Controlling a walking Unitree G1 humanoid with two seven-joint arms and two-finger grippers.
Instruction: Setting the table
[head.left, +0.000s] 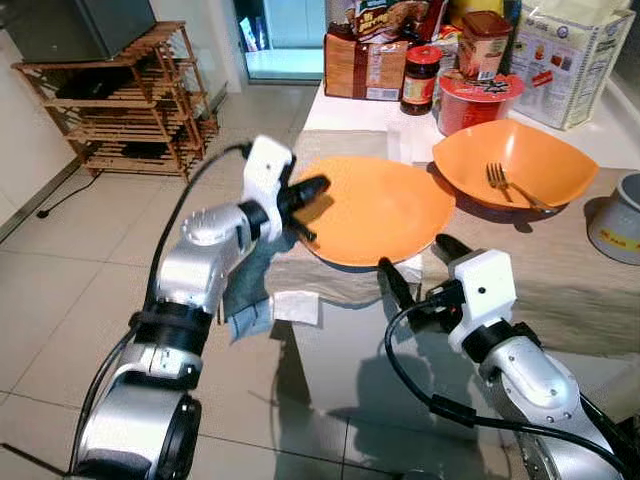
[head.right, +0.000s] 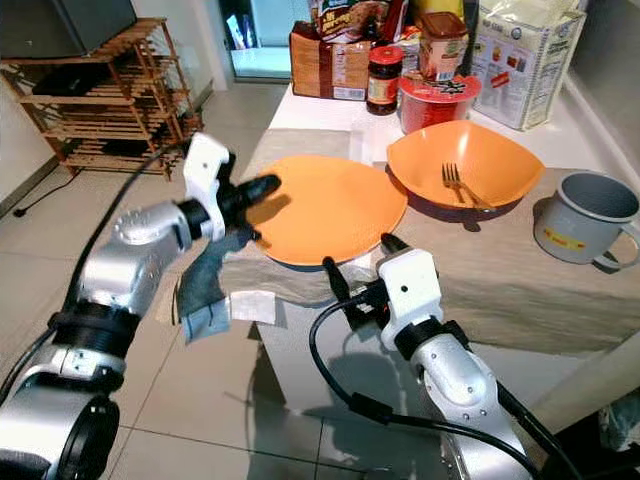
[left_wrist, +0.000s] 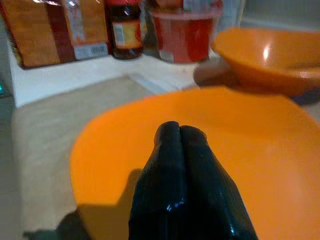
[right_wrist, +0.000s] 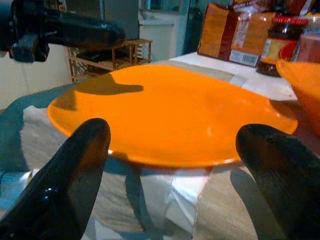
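Orange plate (head.left: 375, 210) lies between the closed left pincer (head.left: 312, 187) and, seemingly untouched, the spread right pincer (head.left: 420, 262).

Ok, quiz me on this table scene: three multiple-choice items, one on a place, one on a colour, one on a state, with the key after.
1. Where does the fork lie?
A. in the orange bowl
B. on the orange plate
C. in the grey mug

2. What colour is the lid of the dark jar?
A. green
B. red
C. white

3. How do the right claw's fingers stand?
A. shut tight
B. clamped on the mug
C. spread open at the plate's near rim

Key: 1 A, the fork rests inside the bowl. 2 B, the lid is red. 3 C, the right wrist view shows the fingers apart, the plate between them.
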